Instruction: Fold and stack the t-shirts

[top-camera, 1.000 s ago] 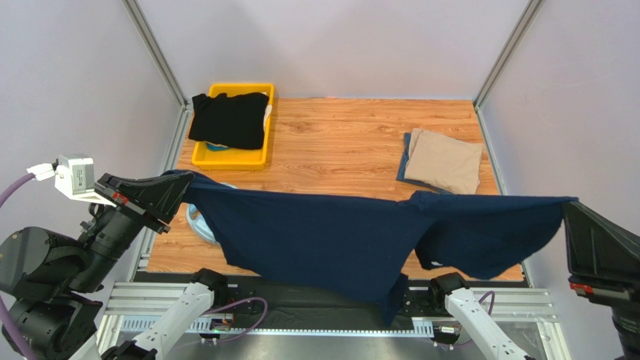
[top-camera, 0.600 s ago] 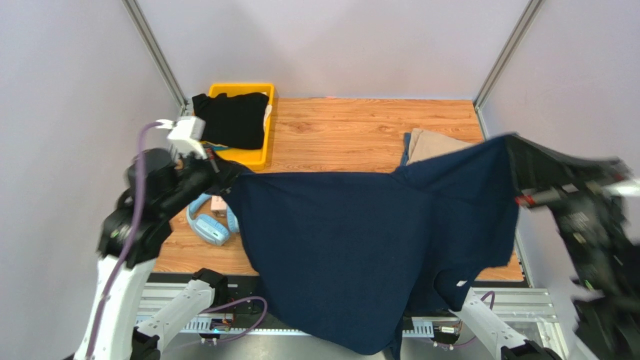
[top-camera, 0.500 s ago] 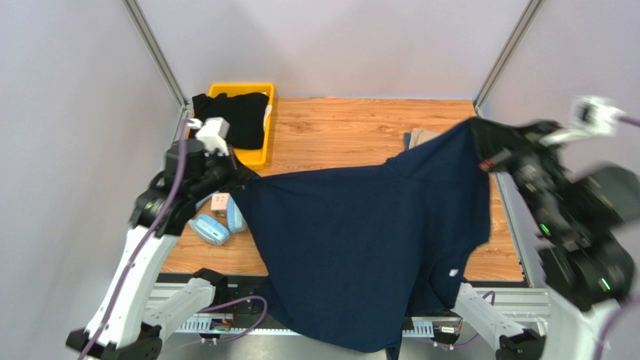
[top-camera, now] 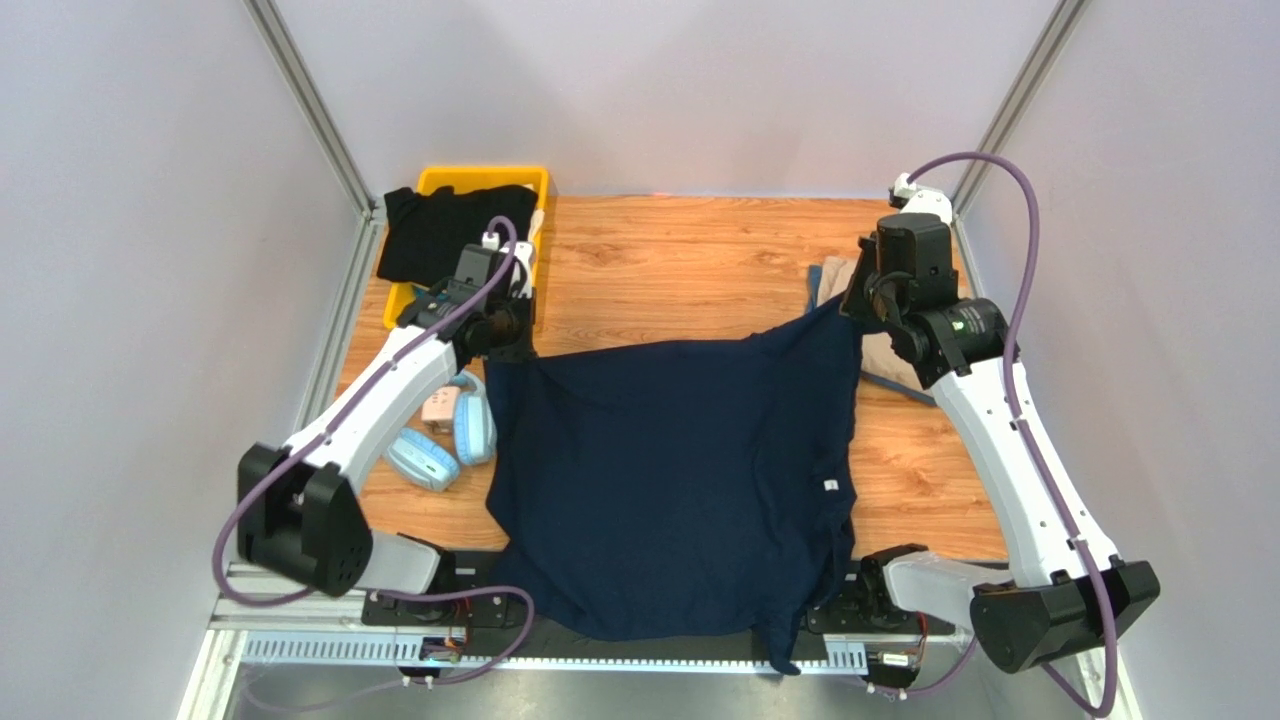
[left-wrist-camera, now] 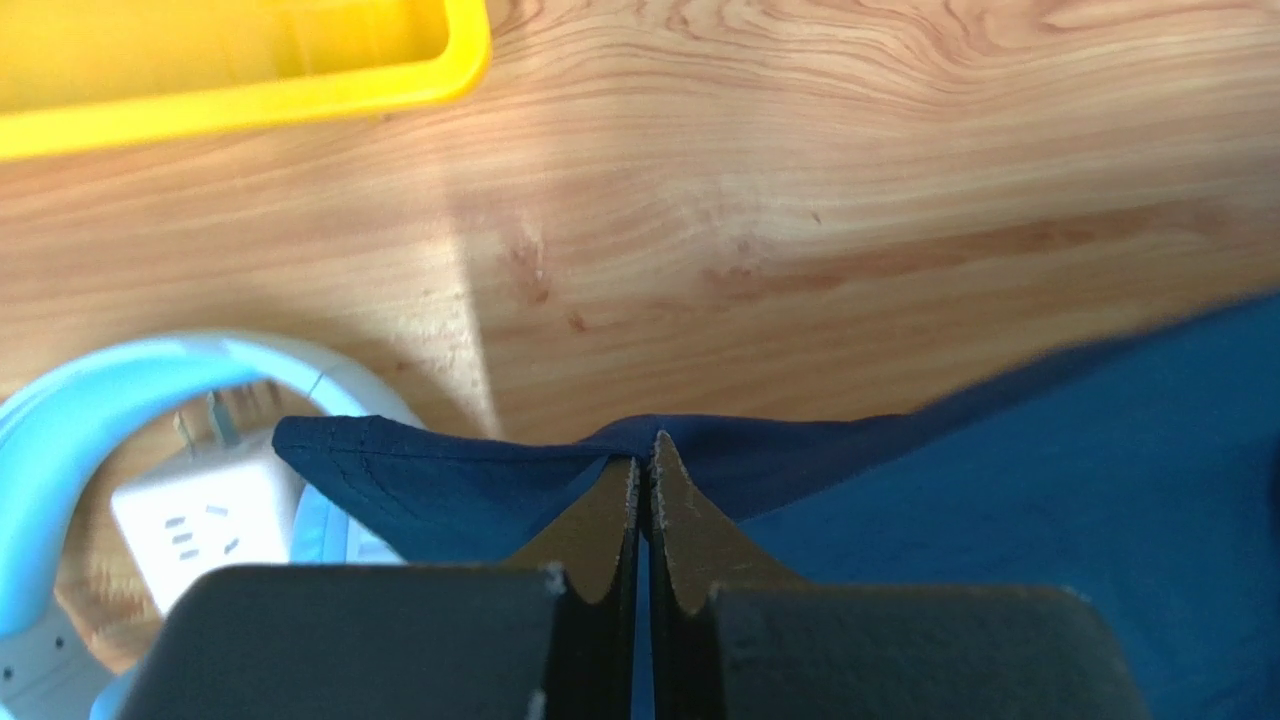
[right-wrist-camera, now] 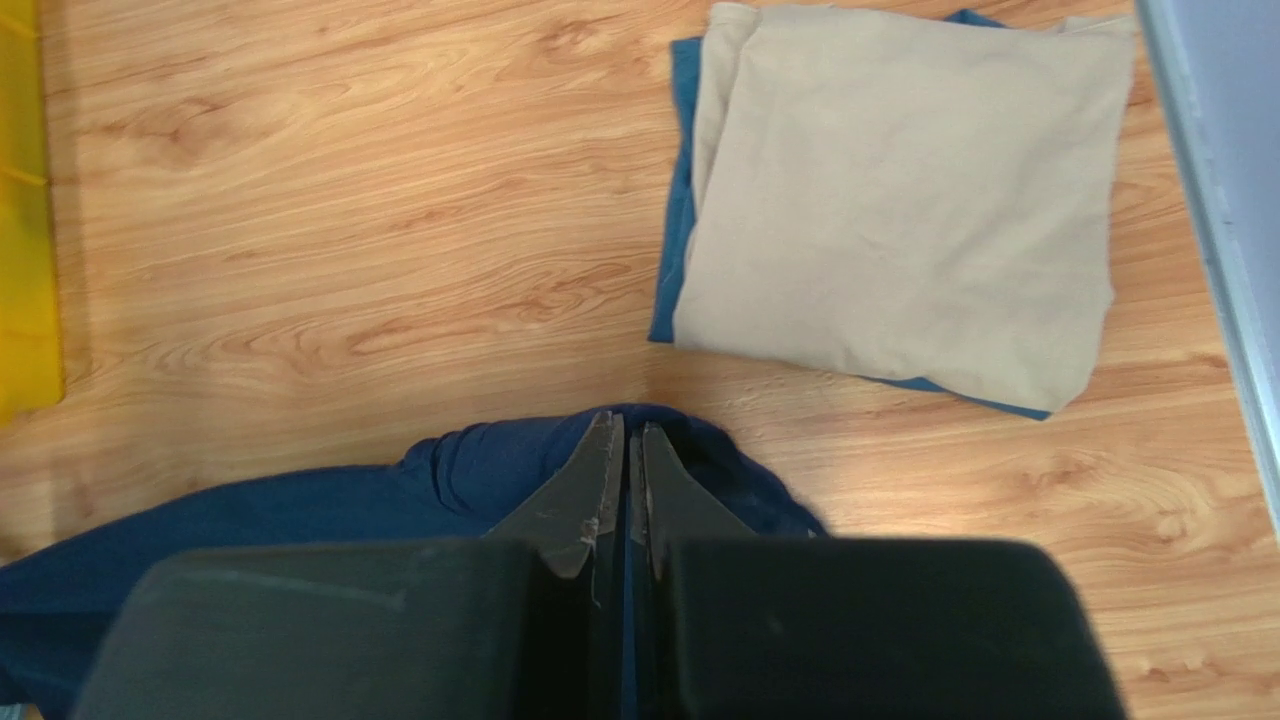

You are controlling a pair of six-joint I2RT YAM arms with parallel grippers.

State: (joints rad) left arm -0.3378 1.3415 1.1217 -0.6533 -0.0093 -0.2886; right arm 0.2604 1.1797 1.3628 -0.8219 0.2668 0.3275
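From above, your navy t-shirt (top-camera: 676,480) is held spread above the table (top-camera: 676,255), on the near side of the yellow bin (top-camera: 481,176) and out to its right. The shirt's lower hem hangs over the table's near edge. The left gripper (top-camera: 504,342) sits just in front of the bin's near wall, pinching the shirt's far left corner. The right gripper (top-camera: 854,308) pinches the far right corner, well to the right of the bin. A black t-shirt (top-camera: 436,225) is draped in the bin and spills over its left rim. The tan t-shirt (top-camera: 881,363) lies folded well to the bin's right, partly behind the right arm. Light blue headphones (top-camera: 436,443) rest on the near side of the bin, touching the navy shirt's left edge.

In your left wrist view, the left gripper (left-wrist-camera: 643,465) has its fingertips pressed together on a fold of the navy t-shirt (left-wrist-camera: 1052,450), with bare wood between it and the yellow bin (left-wrist-camera: 226,113). The headphones (left-wrist-camera: 90,405) curve around a white plug adapter (left-wrist-camera: 188,525).

In your right wrist view, the right gripper (right-wrist-camera: 624,443) is clamped on a bunched edge of the navy t-shirt (right-wrist-camera: 301,518). The tan t-shirt (right-wrist-camera: 902,210) lies folded on a blue cloth (right-wrist-camera: 673,285), across the wood from the yellow bin (right-wrist-camera: 23,225).
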